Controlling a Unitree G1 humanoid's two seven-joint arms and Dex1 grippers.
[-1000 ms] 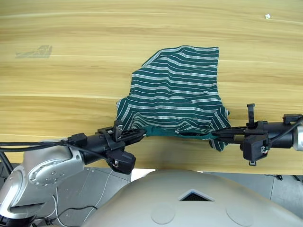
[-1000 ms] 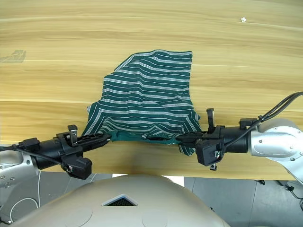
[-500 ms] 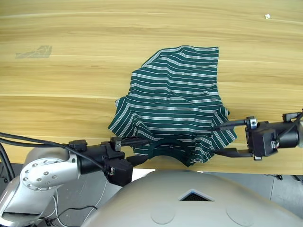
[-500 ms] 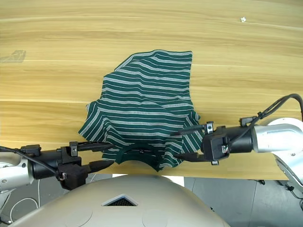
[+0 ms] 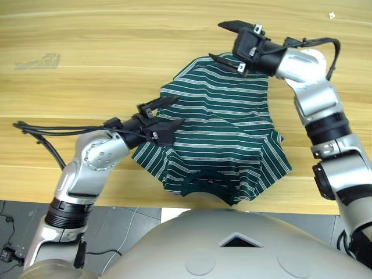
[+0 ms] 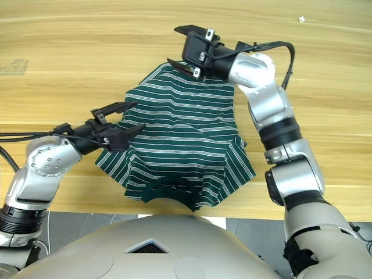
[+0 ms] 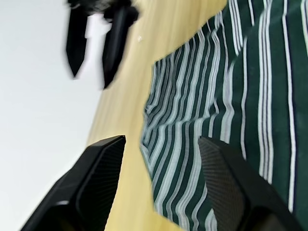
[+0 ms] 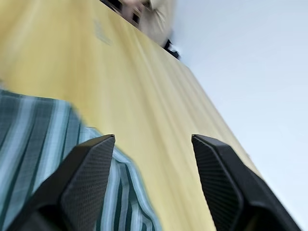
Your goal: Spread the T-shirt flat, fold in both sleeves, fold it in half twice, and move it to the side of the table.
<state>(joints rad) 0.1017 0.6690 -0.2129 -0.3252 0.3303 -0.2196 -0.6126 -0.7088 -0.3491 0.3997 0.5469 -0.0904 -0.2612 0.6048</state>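
The dark green T-shirt (image 5: 218, 139) with white stripes lies crumpled on the wooden table (image 5: 87, 35). Its collar (image 5: 206, 181) is at the near edge, and its sleeves spread unevenly. My left gripper (image 5: 179, 110) is open well above the shirt's left edge, with nothing between its fingers (image 7: 101, 178). My right gripper (image 5: 215, 40) is open over the far hem, near the far left corner of the shirt. In the right wrist view its fingers (image 8: 86, 178) straddle a striped corner (image 8: 43, 144) and bare wood.
A small white scrap (image 5: 332, 14) lies at the far right of the table. A faint grey mark (image 5: 39, 61) shows at the far left. The table's near edge (image 5: 58, 195) runs just below the collar. Bare wood lies on both sides of the shirt.
Both grippers were shut on the shirt's shoulders at the near edge, then opened and let go. The left arm moved to the shirt's left side. The right arm swung to the far hem.
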